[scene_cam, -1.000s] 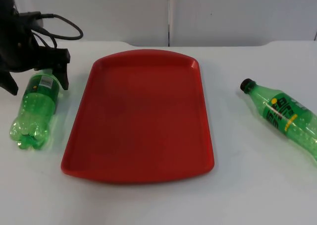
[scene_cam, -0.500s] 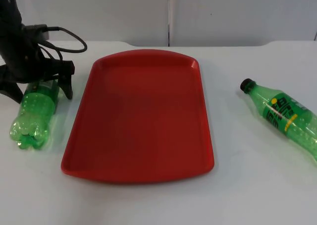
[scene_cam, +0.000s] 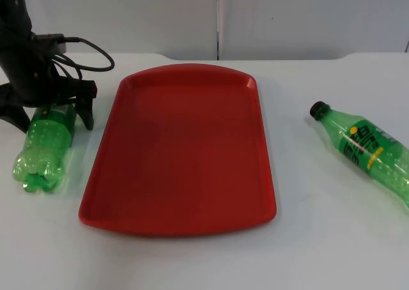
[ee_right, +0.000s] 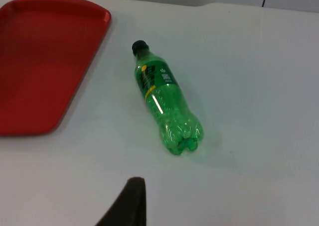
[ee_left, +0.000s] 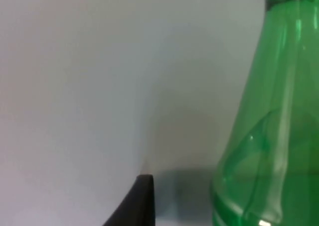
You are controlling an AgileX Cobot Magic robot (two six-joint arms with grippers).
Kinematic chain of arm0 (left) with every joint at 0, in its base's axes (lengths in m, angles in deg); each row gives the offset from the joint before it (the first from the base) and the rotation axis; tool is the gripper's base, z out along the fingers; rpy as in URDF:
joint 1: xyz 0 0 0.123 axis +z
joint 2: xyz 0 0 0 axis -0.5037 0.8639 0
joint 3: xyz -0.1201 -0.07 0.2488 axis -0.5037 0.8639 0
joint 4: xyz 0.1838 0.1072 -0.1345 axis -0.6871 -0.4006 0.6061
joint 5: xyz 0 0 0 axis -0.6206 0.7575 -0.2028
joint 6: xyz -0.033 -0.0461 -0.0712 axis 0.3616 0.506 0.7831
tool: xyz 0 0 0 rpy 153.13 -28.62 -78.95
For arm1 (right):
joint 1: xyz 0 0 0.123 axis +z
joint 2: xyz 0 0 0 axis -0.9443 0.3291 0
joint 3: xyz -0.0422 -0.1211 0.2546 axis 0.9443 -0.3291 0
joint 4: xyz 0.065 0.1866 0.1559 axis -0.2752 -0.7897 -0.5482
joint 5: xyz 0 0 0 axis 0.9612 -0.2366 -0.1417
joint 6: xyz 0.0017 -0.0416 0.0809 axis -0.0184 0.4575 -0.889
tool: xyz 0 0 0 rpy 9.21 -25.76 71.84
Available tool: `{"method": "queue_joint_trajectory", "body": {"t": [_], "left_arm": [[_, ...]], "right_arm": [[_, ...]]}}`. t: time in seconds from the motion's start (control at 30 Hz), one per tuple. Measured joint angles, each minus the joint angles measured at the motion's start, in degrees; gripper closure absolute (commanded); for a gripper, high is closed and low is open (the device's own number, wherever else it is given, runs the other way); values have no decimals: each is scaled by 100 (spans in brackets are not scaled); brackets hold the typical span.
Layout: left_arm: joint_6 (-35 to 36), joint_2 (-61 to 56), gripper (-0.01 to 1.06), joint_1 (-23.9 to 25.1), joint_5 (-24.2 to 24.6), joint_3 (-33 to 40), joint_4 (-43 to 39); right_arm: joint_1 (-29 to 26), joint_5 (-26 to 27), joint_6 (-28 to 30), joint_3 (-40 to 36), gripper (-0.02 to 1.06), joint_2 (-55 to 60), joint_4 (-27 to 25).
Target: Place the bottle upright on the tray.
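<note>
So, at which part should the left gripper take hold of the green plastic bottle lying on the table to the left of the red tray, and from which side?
Probably at the upper body, just below the neck, from above. The green plastic bottle lies flat on the white table, its base towards the camera, so its round sides are free. The left gripper already straddles that part, fingers open. Gripping there should make it easier to tip the bottle upright onto the red tray.

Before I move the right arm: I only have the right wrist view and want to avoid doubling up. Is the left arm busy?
Observer: Yes. The left claw is down over a second green bottle, left of the red tray.
Operator: Gripped already?
Observer: No, its fingers stand open on either side of the bottle's neck end.
Operator: Upright?
Observer: Lying flat on the white table, base toward the table's near edge.
</note>
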Motion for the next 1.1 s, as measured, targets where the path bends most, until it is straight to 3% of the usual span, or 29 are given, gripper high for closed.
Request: {"method": "queue_joint_trajectory", "body": {"t": [0.07,0.13,0.17,0.23,0.3,0.33,0.37,1.1], "left_arm": [[0,0,10,0,0,0,0],[0,0,30,0,0,0,-22],[-14,0,30,0,0,0,-49],[-14,13,53,2,0,0,-60],[-14,13,86,2,0,0,-60],[-23,13,86,2,-13,0,-47],[-23,13,102,2,-13,0,-15],[-36,-314,105,13,142,-2,552]], "right_arm": [[0,0,0,0,-1,0,0],[0,0,0,0,-1,0,0],[0,0,0,0,-1,0,0],[0,0,0,0,-1,0,0],[0,0,0,0,-1,0,0],[0,0,0,0,-1,0,0],[0,0,0,0,-1,0,0],[0,0,0,0,-1,0,0]]}}
